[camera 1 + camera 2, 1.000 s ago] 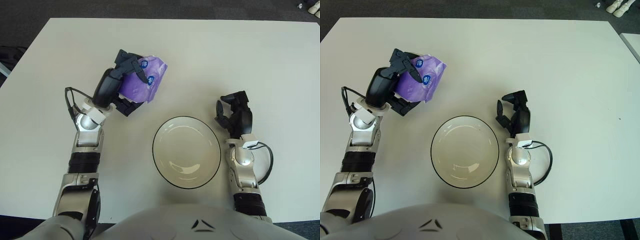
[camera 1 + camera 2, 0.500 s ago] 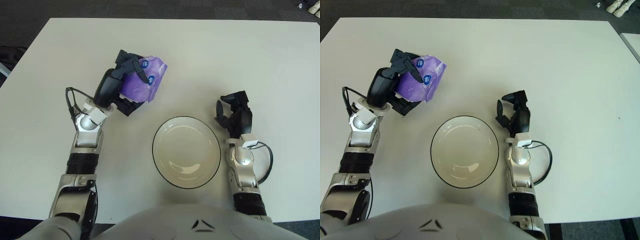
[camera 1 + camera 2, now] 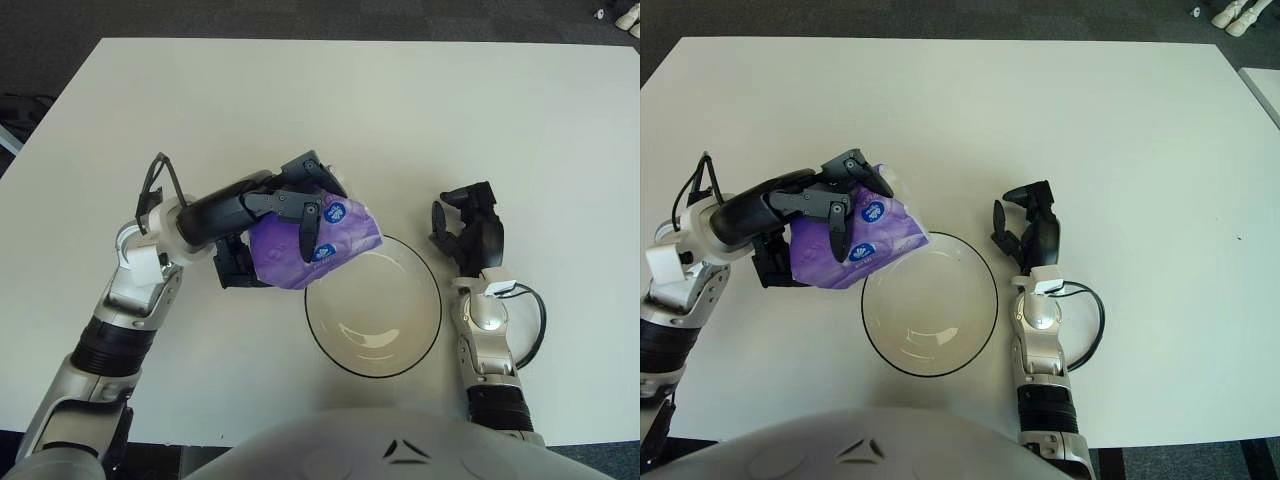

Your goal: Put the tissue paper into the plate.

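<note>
Left eye view: left hand is clamped on the soft purple plastic tissue paper pack, fingers wrapped over the top, carrying it right at the left rim of the round pale plate w/ dark edge on the white tabletop. Pack overlaps the rim, not down inside yet.

Right eye view: same deal. Right hand shows just right of the plate, fingers loosely curled, holding nothing.

Imo the pack is light and squishy, wrapper prob slick, so a wide grip across the body like this beats pinching a corner. Won't break if dropped in.
</note>
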You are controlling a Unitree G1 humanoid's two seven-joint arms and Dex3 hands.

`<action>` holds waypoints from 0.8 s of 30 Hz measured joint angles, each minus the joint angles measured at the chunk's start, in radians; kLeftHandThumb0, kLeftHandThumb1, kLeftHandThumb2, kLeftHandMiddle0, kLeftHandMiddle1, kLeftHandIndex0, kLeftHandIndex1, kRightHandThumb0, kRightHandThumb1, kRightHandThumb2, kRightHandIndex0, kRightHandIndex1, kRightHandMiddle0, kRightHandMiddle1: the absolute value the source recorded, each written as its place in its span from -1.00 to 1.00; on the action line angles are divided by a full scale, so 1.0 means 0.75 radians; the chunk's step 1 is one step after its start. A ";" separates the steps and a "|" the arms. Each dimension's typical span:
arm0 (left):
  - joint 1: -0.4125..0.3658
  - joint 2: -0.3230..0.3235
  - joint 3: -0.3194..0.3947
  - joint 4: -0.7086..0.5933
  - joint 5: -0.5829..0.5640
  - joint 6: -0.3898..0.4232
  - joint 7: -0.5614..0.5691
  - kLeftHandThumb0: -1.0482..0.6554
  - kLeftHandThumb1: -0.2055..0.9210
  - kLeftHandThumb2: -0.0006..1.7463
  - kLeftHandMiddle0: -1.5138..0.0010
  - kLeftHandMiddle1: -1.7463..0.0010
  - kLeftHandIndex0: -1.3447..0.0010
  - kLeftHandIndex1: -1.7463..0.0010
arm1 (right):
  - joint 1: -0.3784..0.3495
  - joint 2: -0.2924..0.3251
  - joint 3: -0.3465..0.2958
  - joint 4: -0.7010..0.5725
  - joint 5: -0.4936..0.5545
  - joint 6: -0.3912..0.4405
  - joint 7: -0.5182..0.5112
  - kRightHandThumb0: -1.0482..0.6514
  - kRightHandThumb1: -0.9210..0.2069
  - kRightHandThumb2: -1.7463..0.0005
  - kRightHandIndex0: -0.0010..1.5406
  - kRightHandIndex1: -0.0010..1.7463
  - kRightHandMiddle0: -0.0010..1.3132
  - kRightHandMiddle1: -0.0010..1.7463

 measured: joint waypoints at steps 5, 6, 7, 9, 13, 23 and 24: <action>0.009 -0.006 0.006 0.000 0.000 0.017 -0.019 0.23 -0.42 0.77 0.15 -1.00 0.06 -1.00 | 0.002 0.000 0.000 0.000 0.000 0.000 0.000 -0.20 -0.74 0.16 -0.28 0.56 -0.58 1.00; 0.009 -0.008 0.007 0.000 0.000 0.020 -0.022 0.23 -0.42 0.77 0.15 -1.00 0.06 -1.00 | 0.002 0.000 0.000 0.000 0.000 0.000 0.000 -0.20 -0.74 0.16 -0.28 0.56 -0.58 1.00; 0.009 -0.011 0.009 0.000 0.000 0.024 -0.024 0.23 -0.42 0.77 0.15 -1.00 0.06 -1.00 | 0.002 0.000 0.000 0.000 0.000 0.000 0.000 -0.19 -0.74 0.16 -0.28 0.56 -0.58 1.00; 0.009 -0.014 0.012 0.000 0.000 0.027 -0.028 0.23 -0.42 0.77 0.15 -1.00 0.06 -1.00 | 0.001 0.000 0.000 0.001 0.000 0.000 0.000 -0.19 -0.74 0.16 -0.28 0.56 -0.58 1.00; 0.009 -0.017 0.019 -0.001 0.000 0.029 -0.038 0.23 -0.42 0.77 0.15 -1.00 0.06 -1.00 | 0.002 0.001 0.000 0.001 0.000 0.000 0.000 -0.19 -0.75 0.16 -0.28 0.56 -0.58 1.00; 0.003 -0.071 0.032 0.011 0.121 -0.043 -0.015 0.23 -0.66 0.92 -0.08 -1.00 -0.03 -0.94 | -0.007 0.002 0.000 -0.014 -0.001 -0.006 0.000 -0.19 -0.75 0.17 -0.27 0.56 -0.59 1.00; 0.000 -0.093 0.028 0.019 0.172 -0.073 -0.001 0.23 -0.70 0.95 -0.11 -1.00 -0.04 -0.94 | -0.010 0.001 0.000 -0.017 -0.002 -0.006 0.000 -0.20 -0.73 0.15 -0.27 0.56 -0.58 1.00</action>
